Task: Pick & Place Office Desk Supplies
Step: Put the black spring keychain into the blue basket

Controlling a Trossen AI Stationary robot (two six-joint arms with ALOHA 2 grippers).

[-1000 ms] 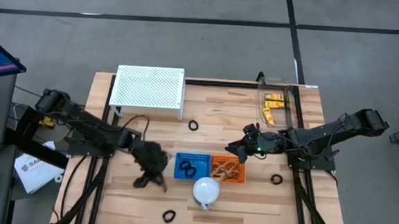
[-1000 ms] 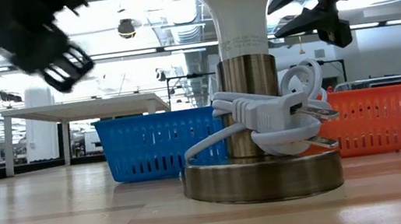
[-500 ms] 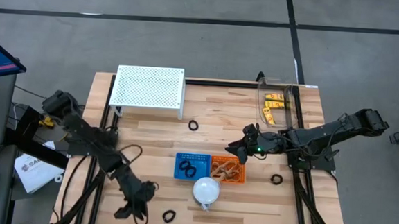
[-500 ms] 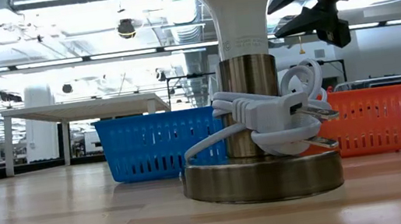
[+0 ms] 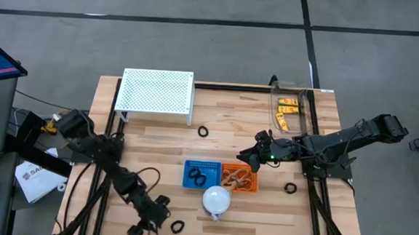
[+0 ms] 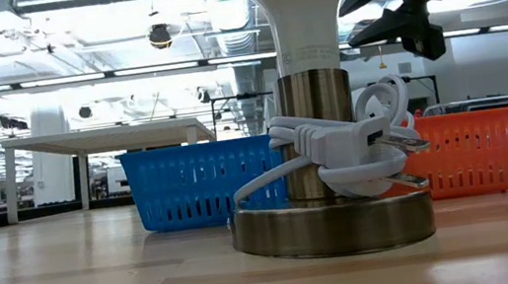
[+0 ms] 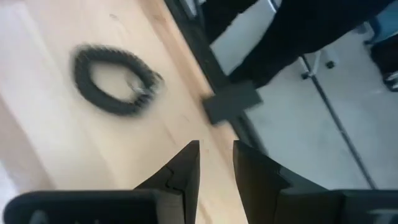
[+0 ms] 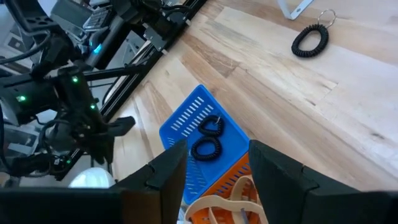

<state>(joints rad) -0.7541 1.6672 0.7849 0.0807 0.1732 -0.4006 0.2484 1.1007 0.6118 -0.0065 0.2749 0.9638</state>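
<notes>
Here a black coiled ring (image 5: 178,226) lies low on the surface (image 5: 157,140), centre-left; the left claw (image 5: 149,220) hangs just left of it, narrowly parted, empty. The right claw (image 5: 249,156), partly open, empty, hovers mid-right above the orange basket (image 5: 239,179).

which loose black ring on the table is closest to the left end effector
The black coil ring at the table's near edge, just beside the left end effector; the other loose rings lie farther off.

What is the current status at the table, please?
Left gripper empty, jaws ajar, beside black coil ring at near edge. Right gripper open above orange basket. Nothing blocking.
</notes>
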